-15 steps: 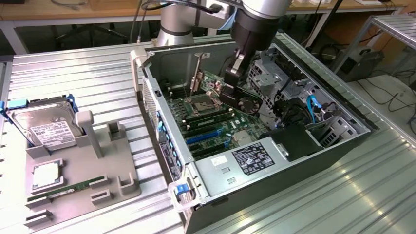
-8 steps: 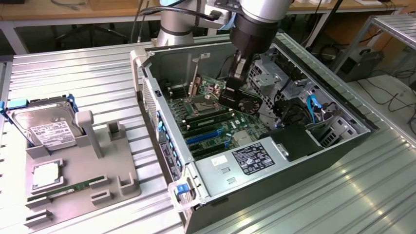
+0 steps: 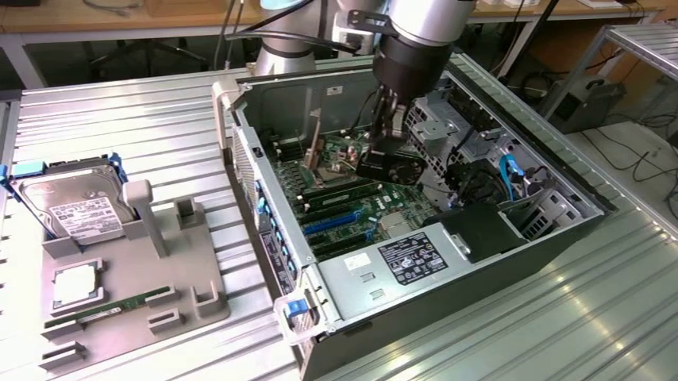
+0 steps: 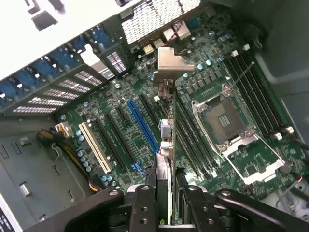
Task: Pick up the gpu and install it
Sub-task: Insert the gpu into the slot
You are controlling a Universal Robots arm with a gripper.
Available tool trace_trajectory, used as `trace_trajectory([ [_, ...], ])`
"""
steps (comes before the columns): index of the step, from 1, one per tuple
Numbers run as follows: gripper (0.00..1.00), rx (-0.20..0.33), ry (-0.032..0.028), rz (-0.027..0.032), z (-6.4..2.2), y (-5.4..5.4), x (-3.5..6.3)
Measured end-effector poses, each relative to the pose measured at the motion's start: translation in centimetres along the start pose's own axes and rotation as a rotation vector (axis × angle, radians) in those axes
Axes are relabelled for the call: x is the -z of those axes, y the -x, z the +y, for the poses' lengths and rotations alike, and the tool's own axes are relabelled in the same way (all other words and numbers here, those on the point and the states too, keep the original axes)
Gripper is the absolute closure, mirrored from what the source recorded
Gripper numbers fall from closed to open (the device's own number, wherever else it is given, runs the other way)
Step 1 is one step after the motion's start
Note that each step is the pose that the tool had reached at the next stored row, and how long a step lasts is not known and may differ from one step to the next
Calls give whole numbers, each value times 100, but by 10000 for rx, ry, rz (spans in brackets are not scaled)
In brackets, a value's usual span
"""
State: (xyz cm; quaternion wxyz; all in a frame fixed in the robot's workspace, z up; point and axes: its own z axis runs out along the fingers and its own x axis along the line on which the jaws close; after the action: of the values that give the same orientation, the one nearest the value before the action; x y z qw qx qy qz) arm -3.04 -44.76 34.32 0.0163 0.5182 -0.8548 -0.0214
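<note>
My gripper (image 3: 388,131) reaches down into the open computer case (image 3: 265,238) and is shut on the gpu (image 3: 388,168), a black card with a round fan, held above the motherboard (image 3: 350,198). In the wrist view the gpu (image 4: 166,145) shows edge-on between the two black fingers (image 4: 144,205), with its silver bracket (image 4: 170,65) at the far end. It hangs over the board beside the long blue slot (image 4: 143,126), nearer the memory slots; I cannot tell whether it touches the board.
A grey fixture tray (image 3: 138,274) on the exterior view's left holds a silver hard drive (image 3: 75,208), a square chip (image 3: 76,284) and a green memory stick (image 3: 106,305). Case walls, drive cages (image 3: 456,127) and blue cables (image 3: 509,178) surround the gripper. The open CPU socket (image 4: 227,123) lies close by.
</note>
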Motion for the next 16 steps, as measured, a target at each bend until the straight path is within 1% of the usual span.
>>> trace_trajectory([
  [3, 74, 637, -3, 36, -1, 0, -20],
  [8, 74, 1958, -11, 107, -3, 0, -46],
  [10, 74, 2704, -15, 146, -3, 0, -60],
  [13, 74, 3646, -21, 197, -4, 0, -76],
  [14, 74, 4103, -23, 222, -5, 0, -83],
  [15, 74, 4430, -26, 237, -5, 0, -93],
  [16, 74, 4637, -27, 250, -2, -2, -107],
])
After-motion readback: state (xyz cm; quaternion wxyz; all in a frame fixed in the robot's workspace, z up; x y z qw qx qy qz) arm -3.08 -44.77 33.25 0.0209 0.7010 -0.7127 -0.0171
